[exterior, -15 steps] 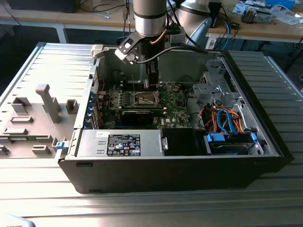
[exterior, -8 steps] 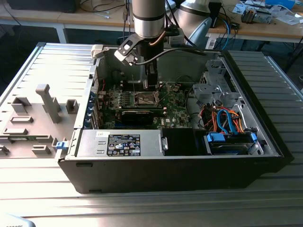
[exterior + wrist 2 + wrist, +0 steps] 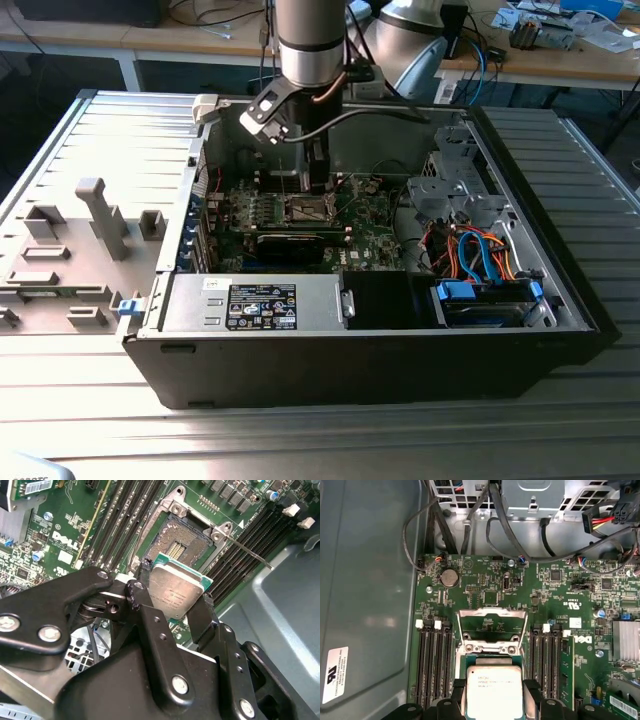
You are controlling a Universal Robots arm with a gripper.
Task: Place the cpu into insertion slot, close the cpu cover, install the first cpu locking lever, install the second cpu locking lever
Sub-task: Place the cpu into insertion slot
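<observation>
Exterior view is giving us grey moulded blocks lying on the table toward the exterior view's left. Next comes the open computer case, with the arm reaching down over the green motherboard at the case's middle. Blue and orange cables are sitting by its right wall. In both wrist views we are seeing the gripper clamping the cpu by two opposite edges, just over the insertion slot, whose pin field is lying bare. The cpu cover is standing raised at one edge of the slot. A thin lever is angling out from a corner of its rim.
</observation>
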